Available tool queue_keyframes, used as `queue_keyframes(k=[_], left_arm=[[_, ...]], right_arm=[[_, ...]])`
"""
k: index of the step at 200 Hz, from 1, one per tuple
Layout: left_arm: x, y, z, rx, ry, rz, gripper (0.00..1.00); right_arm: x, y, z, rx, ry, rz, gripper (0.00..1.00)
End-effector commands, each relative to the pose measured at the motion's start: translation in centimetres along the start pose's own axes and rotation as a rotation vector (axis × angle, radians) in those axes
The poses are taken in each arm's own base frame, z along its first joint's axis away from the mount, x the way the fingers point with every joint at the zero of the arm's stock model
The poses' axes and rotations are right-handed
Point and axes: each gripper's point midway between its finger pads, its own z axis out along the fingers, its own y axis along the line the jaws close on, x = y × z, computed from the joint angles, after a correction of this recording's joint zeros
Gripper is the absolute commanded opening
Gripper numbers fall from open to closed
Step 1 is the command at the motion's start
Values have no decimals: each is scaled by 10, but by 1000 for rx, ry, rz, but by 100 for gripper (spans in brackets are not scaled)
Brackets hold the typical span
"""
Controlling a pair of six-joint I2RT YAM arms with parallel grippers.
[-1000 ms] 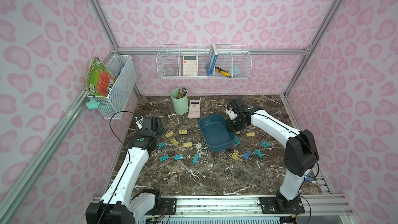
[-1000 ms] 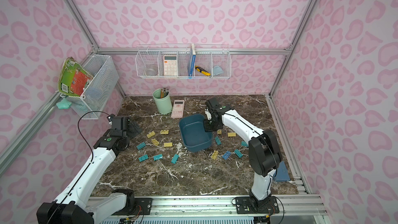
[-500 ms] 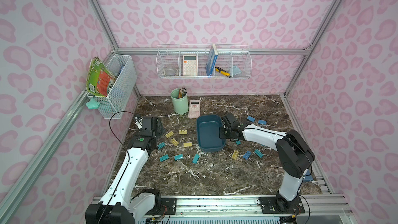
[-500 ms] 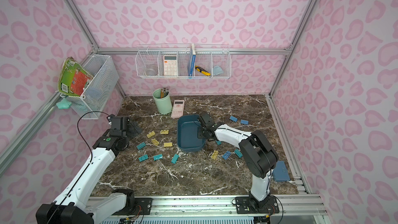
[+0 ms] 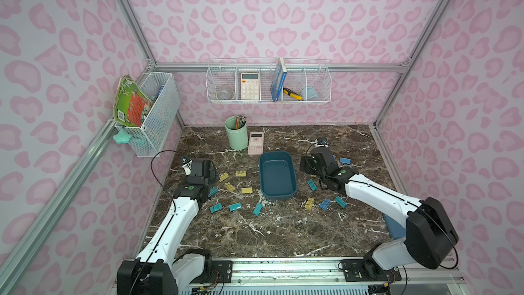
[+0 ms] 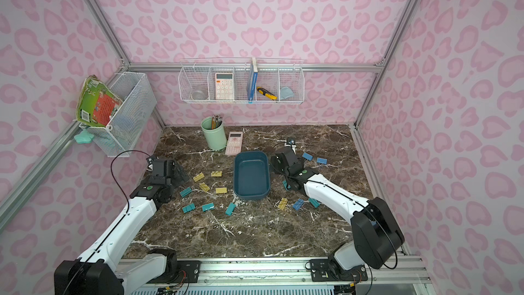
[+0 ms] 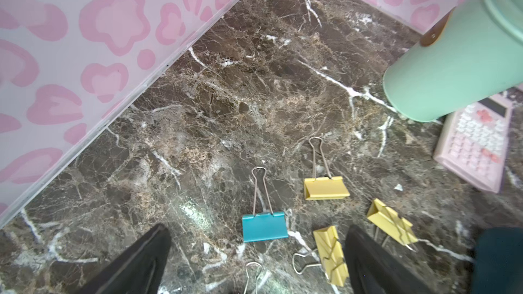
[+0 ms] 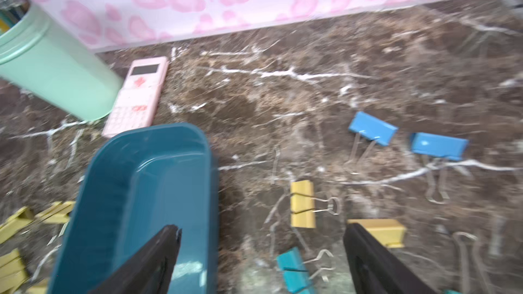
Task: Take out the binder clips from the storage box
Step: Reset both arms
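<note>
Storage box (image 5: pixel 277 177): sat upright and flat on the marble tabletop (image 5: pixel 269 231), mid-table, open side up. The inside looked bare in both top views, no clip in it.
Binder clips (image 5: pixel 246 190): every one seen lay on the tabletop outside the box. Teal and yellow ones lay on the left arm's side; yellow, blue and teal ones on the right arm's side. A few were just beside the box walls, and two blue clips (image 8: pixel 373 131) lay farther back.
Why scattered: bodies at random angles, wire handles pointing every way. Judged a tipped-out spill, not clips set down one by one.
Right gripper (image 8: pixel 263 258): fingers spread wide, nothing held. In the right wrist view one finger (image 8: pixel 150 264) was over the box interior and the other outside it, but the hand was up above and to the right of the box, with no wall between them.
Why there: judged the box rim was its handle for emptying. With the jaws wide, the box rested on its own base.
Left gripper (image 7: pixel 254 261): fingers wide apart, empty, well above the table by its side's clips. A teal clip (image 7: pixel 264 227) and a yellow clip (image 7: pixel 329 253) showed between them. It was well apart from the box.
Why there: judged idle, no part in handling the box.
Task state: judged done or as good as done, since the box showed empty.
Surroundings: the mint cup (image 5: pixel 236 137) and pink calculator (image 5: pixel 256 143) stood just behind the box's far end. The wire baskets (image 5: pixel 268 80) hung on the walls, not involved.
</note>
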Motion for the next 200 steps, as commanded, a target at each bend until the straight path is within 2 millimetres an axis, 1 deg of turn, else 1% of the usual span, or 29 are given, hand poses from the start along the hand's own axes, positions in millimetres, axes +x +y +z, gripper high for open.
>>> queue_keyframes(k=[1,10,11,22,23,33,35,40,43,47,51,54,56,64,77,94,108,115,125,138,144,153,167,180,189,192,195,199,200], left_arm=[[-17,-1,10,-27,-108,75,99],[-15,0,17,-43,-116,93,99],[-15,0,18,-44,-117,94,99],[-13,0,26,-62,-124,103,99],[-13,0,26,-63,-126,102,99],[-10,1,35,-87,-126,105,99],[-9,1,37,-92,-124,108,99],[-9,1,41,-104,-123,109,99],[-10,0,42,-106,-127,110,99],[-10,-1,46,-108,-130,117,99],[-8,-2,49,-108,-124,129,99],[-12,-6,51,-98,-144,124,99],[-12,-7,52,-96,-147,127,99],[-13,-11,58,-85,-165,134,99],[-16,-21,65,-51,-192,154,99],[-18,-31,72,-11,-219,175,99],[-14,-38,79,19,-229,220,99],[-9,-37,81,21,-231,233,99],[-10,-38,81,33,-258,243,99],[-14,-38,79,41,-293,247,99],[-14,-37,80,51,-302,242,99],[-11,-36,82,83,-311,230,99],[-9,-35,89,142,-319,201,99],[-6,-32,97,194,-268,164,99],[-4,-31,98,236,-258,152,99],[-1,-32,98,257,-251,151,99],[0,-33,98,271,-254,152,99],[4,-33,99,279,-255,158,99],[4,-34,99,283,-260,163,99]], right_arm=[[-15,-58,-9,177,-138,-43,99],[-15,-79,-14,202,-198,-46,99],[-18,-79,-15,199,-213,-39,99],[-14,-103,-23,229,-293,-55,99],[-18,-104,-25,228,-314,-52,99],[-12,-123,-36,263,-398,-72,99],[-14,-126,-40,266,-429,-70,99],[-10,-134,-45,281,-463,-79,99],[-11,-139,-50,287,-500,-70,99],[-6,-147,-54,300,-522,-66,99],[-5,-153,-59,309,-559,-51,99],[-4,-159,-62,315,-581,-40,99],[-1,-163,-64,324,-589,-36,99],[1,-175,-72,341,-640,-16,99],[3,-189,-72,377,-650,-6,99],[10,-202,-56,420,-571,-29,99],[16,-208,-41,435,-505,-61,99],[18,-212,-39,436,-510,-53,99],[17,-217,-40,424,-545,-40,99],[9,-211,-42,370,-596,-57,99],[9,-208,-39,344,-597,-70,99],[12,-205,-33,306,-579,-91,99],[14,-199,-29,258,-590,-117,99],[24,-188,-21,184,-577,-168,99],[17,-182,-24,155,-628,-195,100],[16,-180,-24,152,-632,-198,100],[18,-181,-20,150,-607,-195,99],[17,-181,-17,147,-592,-191,100],[19,-181,-15,147,-575,-191,100]])
